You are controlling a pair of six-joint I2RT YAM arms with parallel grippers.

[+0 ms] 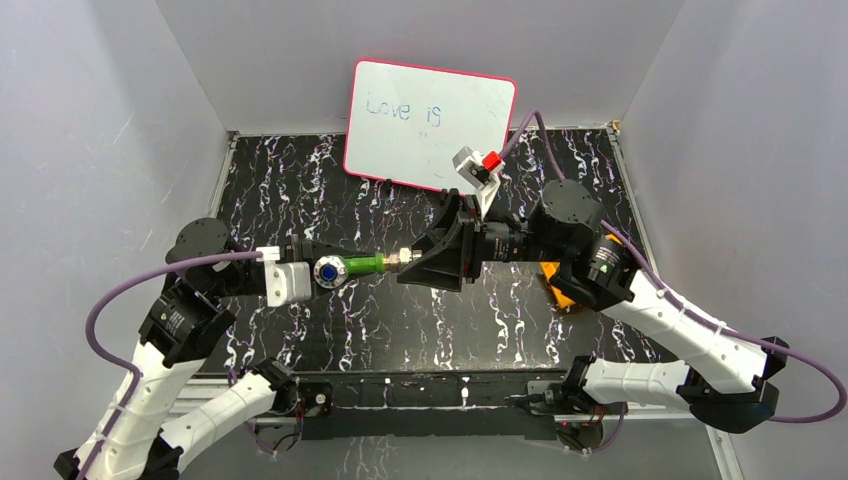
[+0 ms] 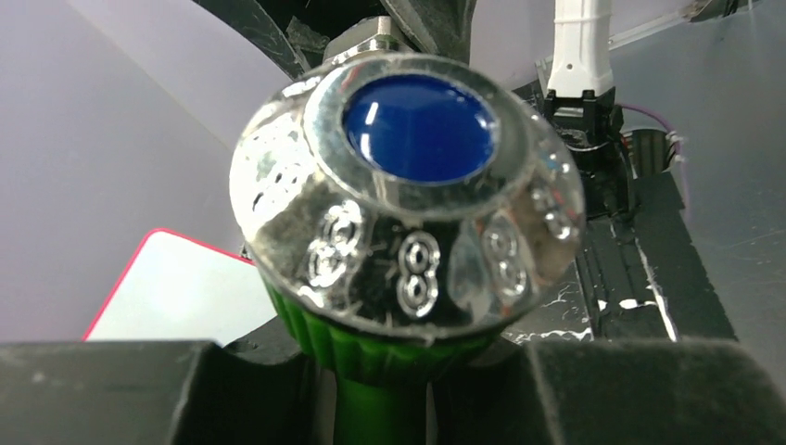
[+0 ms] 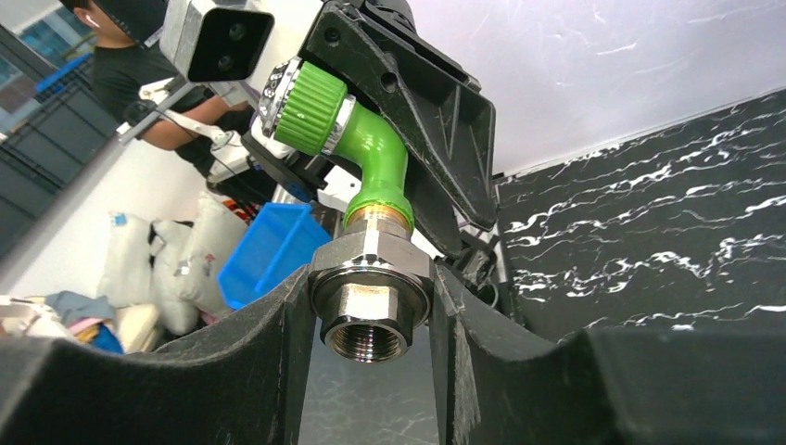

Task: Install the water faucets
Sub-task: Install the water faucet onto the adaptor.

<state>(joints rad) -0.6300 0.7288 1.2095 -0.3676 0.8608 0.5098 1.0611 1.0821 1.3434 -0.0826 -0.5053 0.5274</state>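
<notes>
Fingers of the left gripper [image 1: 322,272] are clamped on the green tap [image 1: 366,265] just below its blue-and-silver knob [image 2: 408,185], while the right gripper [image 1: 418,263] pinches the silver threaded fitting [image 3: 371,297] at the tap's other end. The tap hangs level between both arms above the black marbled table [image 1: 400,330], in front of a whiteboard [image 1: 430,120].

We see a black, white-veined tabletop [image 1: 400,320], a red-framed whiteboard [image 1: 430,120] propped at its far edge, an orange object [image 1: 556,292] half hidden at its right.
</notes>
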